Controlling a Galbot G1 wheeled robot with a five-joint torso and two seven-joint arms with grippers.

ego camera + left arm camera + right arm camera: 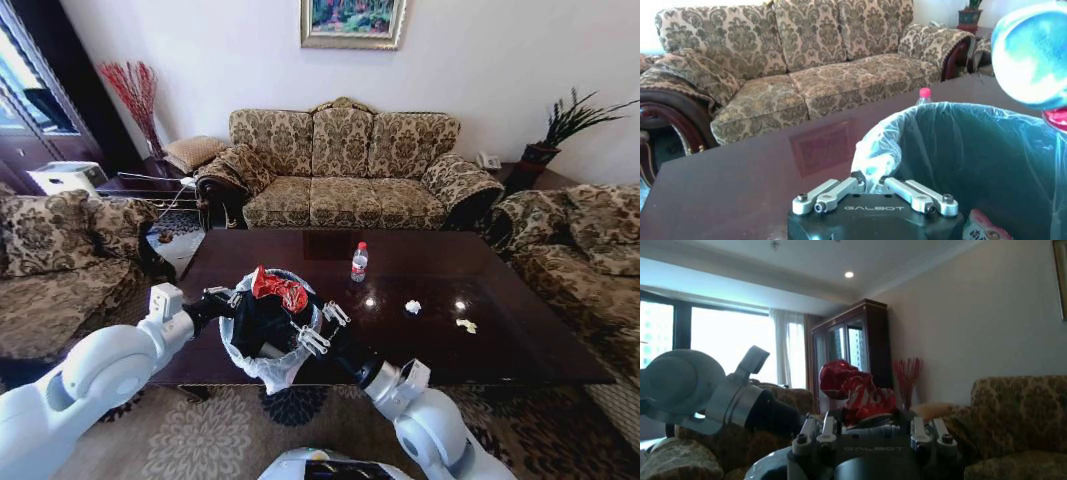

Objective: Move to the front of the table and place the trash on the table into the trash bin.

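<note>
The left gripper (222,296) has its fingers (875,181) pinched together on the translucent liner bag at the rim of the trash bin (262,330), holding the bin at the near-left edge of the table (500,330); in the left wrist view the bag plastic (870,150) bunches up right between the two fingertips, and the bin's dark inside opens just beyond them with a small printed packet (983,229) lying low in it. The right gripper (318,328) sits on the opposite side of the bin rim, touching or just beside the liner, and its fingers are apart. A crumpled red wrapper (280,288) shows at the top of the bin, between the two grippers; in the right wrist view it rises just past that gripper's fingers (870,405), though whether they grip it is unclear. Farther out on the glossy dark tabletop, a clear plastic bottle (359,262) with a red label and a pink cap stands upright past the bin. Well to the right of it lie a white crumpled paper (413,307) and, a little farther right, a yellowish scrap (466,325), apart from each other. A patterned sofa (350,170) stands beyond the far edge of the table.
</note>
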